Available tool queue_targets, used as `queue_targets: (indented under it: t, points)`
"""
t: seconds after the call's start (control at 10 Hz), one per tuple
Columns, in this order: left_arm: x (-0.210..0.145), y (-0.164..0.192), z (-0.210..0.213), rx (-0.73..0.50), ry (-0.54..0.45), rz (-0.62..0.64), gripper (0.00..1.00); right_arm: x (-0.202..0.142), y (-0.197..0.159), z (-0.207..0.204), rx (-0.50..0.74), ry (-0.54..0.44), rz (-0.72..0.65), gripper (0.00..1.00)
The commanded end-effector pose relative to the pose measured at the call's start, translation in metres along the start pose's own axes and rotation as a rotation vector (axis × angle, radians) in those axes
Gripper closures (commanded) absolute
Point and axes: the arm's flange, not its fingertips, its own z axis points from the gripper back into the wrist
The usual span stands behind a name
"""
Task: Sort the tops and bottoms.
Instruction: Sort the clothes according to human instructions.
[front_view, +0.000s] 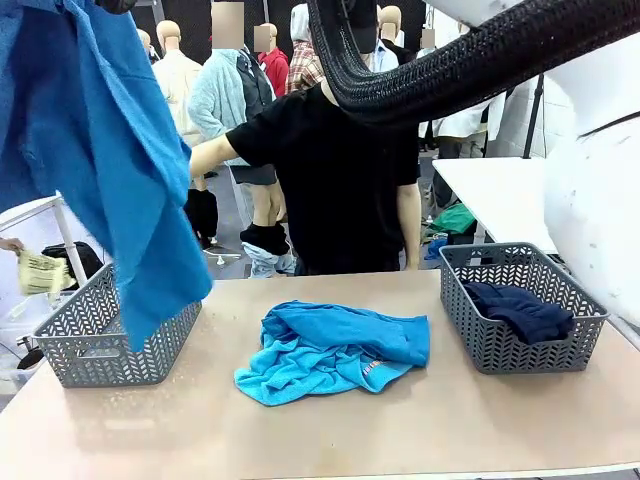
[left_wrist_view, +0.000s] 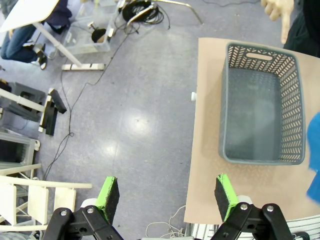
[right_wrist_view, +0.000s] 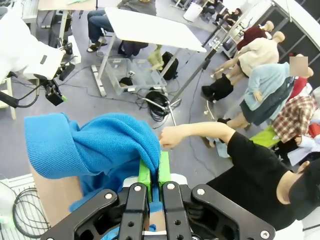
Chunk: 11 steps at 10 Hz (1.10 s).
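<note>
A medium-blue top (front_view: 110, 170) hangs high at the left, its lower end hanging beside the left grey basket (front_view: 90, 350). My right gripper (right_wrist_view: 154, 172) is shut on this top (right_wrist_view: 95, 145), with the cloth bunched around its green pads. My left gripper (left_wrist_view: 167, 192) is open and holds nothing; it looks down at the floor beside the table, with the same basket (left_wrist_view: 226, 100) ahead to its right. More blue and turquoise tops (front_view: 335, 350) lie piled at the table's middle. The dark navy bottoms (front_view: 520, 308) lie in the right grey basket (front_view: 500, 350).
A person in black (front_view: 340, 180) stands at the far side, one arm stretched toward the hanging top, the hand (right_wrist_view: 172, 136) close to my right gripper. My right arm's black cable hose (front_view: 450, 60) crosses the top of the front view. Bare tabletop (front_view: 300, 440) runs along the near edge.
</note>
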Motion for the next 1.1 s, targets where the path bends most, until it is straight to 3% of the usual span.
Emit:
queue_targets:
  t: [0.0, 0.2, 0.4, 0.6, 1.0]
  points:
    - [0.000, 0.002, 0.000, -0.004, -0.006, 0.006, 0.00, 0.009, -0.015, -0.016, -0.063, -0.080, -0.068, 1.00]
    - [0.000, 0.002, 0.000, -0.004, -0.006, 0.006, 0.00, 0.030, -0.033, -0.038, -0.122, -0.267, -0.129, 1.00]
    - [0.000, 0.002, 0.000, -0.004, -0.006, 0.006, 0.00, 0.048, -0.049, -0.074, 0.005, -0.402, -0.201, 1.00]
    - [0.000, 0.002, 0.000, -0.004, -0.006, 0.006, 0.00, 0.058, -0.066, -0.124, 0.029, -0.513, -0.266, 1.00]
    - [0.000, 0.002, 0.000, -0.004, -0.006, 0.006, 0.00, 0.020, -0.079, -0.211, -0.013, -0.414, -0.299, 1.00]
